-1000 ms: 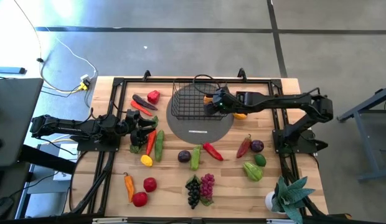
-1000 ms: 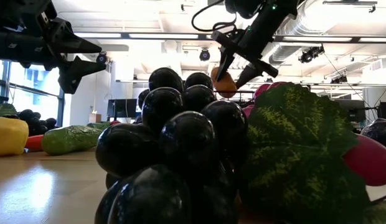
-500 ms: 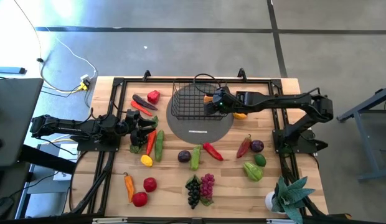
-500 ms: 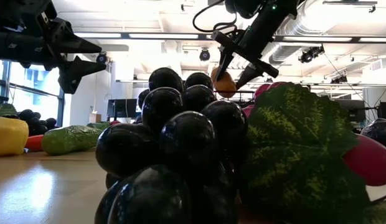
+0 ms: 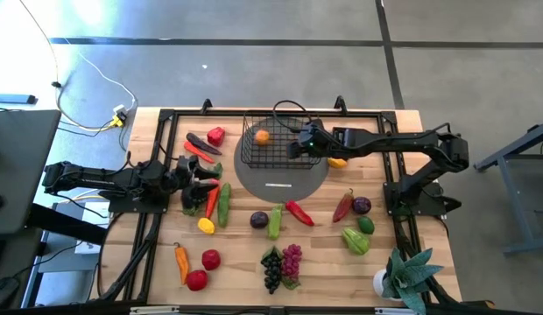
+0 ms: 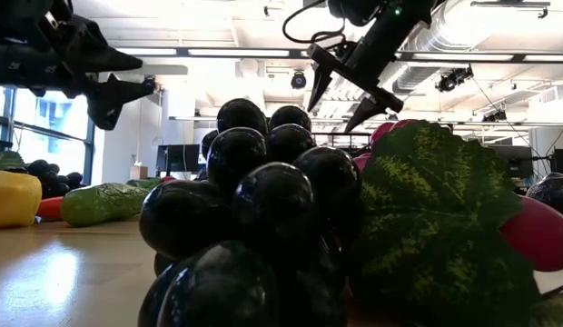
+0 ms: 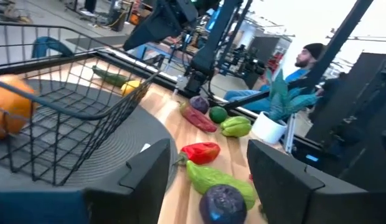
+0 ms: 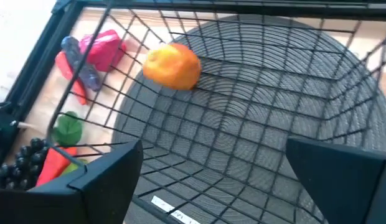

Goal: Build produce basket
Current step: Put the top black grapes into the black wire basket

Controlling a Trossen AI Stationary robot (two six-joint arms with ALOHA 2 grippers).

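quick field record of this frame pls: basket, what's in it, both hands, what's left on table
basket: black wire basket on grey round disc
contents: one orange fruit, far-left part
right hand: right hand over basket's right side, open, empty
left hand: left hand at table's left, by the dark grapes, part open, holding nothing visible
outside basket: the other produce, e.g. red pepper, potted plant

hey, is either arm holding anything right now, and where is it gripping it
Nothing is held. The right tool is open above the basket, and the orange fruit lies loose inside. The left tool is open over the vegetables at the table's left.
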